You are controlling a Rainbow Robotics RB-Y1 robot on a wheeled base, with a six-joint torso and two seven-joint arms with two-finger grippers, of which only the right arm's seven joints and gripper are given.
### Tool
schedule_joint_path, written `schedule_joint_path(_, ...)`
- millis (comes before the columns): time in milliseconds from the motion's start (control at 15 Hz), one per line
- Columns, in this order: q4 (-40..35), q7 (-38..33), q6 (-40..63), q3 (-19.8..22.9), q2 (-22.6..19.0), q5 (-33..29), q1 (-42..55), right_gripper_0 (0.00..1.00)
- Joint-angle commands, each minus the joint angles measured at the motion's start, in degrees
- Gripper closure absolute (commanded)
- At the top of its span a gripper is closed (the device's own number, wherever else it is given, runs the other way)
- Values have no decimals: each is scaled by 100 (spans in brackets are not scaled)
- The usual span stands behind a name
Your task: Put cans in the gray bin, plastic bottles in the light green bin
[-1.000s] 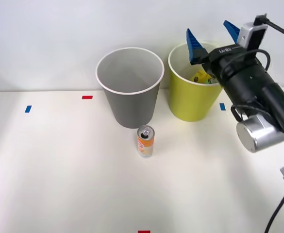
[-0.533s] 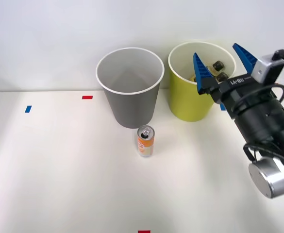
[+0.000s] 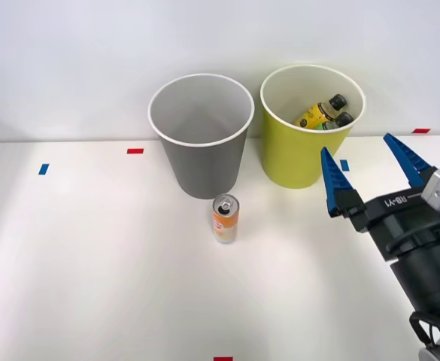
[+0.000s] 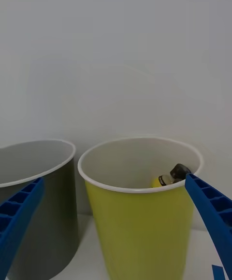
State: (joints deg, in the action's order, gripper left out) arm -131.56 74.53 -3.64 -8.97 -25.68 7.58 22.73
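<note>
Bottles (image 3: 324, 114) lie inside the light green bin (image 3: 298, 158), two of them leaning against its wall on the 3 o'clock side: one with a yellow label and a dark cap, and a second with a dark cap just beside it. The bin stands on the white table (image 3: 92, 263) at about 1 o'clock from the table's middle, with the gray bin (image 3: 202, 154) just beside it at its 9 o'clock; whether the two bins touch cannot be told. The gray bin's inside shows nothing in it. The small orange and white can (image 3: 226, 219) stands upright on the table, silver top and pull tab up, at 5 o'clock from the gray bin's base and near it, apart from both bins.

The right gripper (image 3: 370, 177) sits at 4 o'clock from the light green bin, above the table and clear of the rim, its two blue ribbed fingers (image 3: 330, 184) spread wide apart with nothing between them. From the wrist camera the light green bin (image 4: 140, 222) is straight ahead between the open fingers (image 4: 19, 212), a dark bottle cap (image 4: 178, 171) peeking over its whitish rim, and the gray bin (image 4: 43, 203) beside it.

Small red and blue tape marks (image 3: 135, 150) dot the table.
</note>
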Motion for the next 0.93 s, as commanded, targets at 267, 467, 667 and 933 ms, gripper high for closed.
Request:
schedule_joint_path(267,-10,-8,-278,-17,256,-11,821,0)
schedule_joint_path(467,-10,71,-278,-70,731,-81,1181,0)
schedule_joint_path(667,-10,115,-278,-131,907,-134,1410,0)
schedule_joint_path(933,8,80,-260,-87,942,-152,1603,0)
